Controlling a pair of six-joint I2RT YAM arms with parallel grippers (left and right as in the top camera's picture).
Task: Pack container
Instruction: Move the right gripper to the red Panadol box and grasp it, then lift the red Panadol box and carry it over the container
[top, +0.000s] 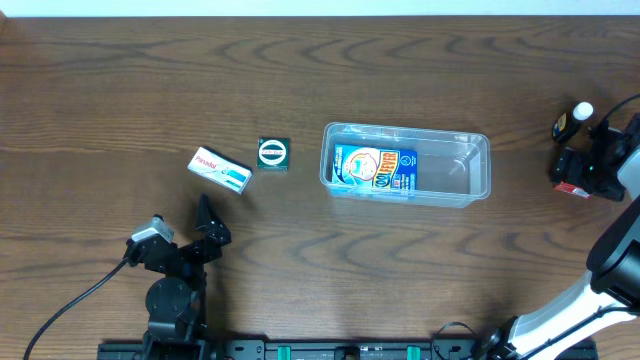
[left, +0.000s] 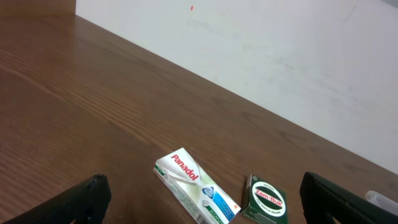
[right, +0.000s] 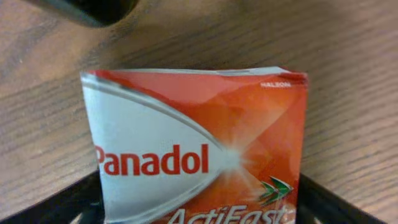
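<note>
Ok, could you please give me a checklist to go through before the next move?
1. Red box sits between the right hand's fingers: ok.
2. Right hand gripping the red box firmly: cannot tell.
3. Container has free room beside the blue carton: ok.
4. Left hand open and apart from the container: ok.
5. White box and green box packed: not ok, both lie outside, left of the container.

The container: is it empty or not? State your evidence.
Not empty: the container holds one blue carton lying flat; its other half is bare.
</note>
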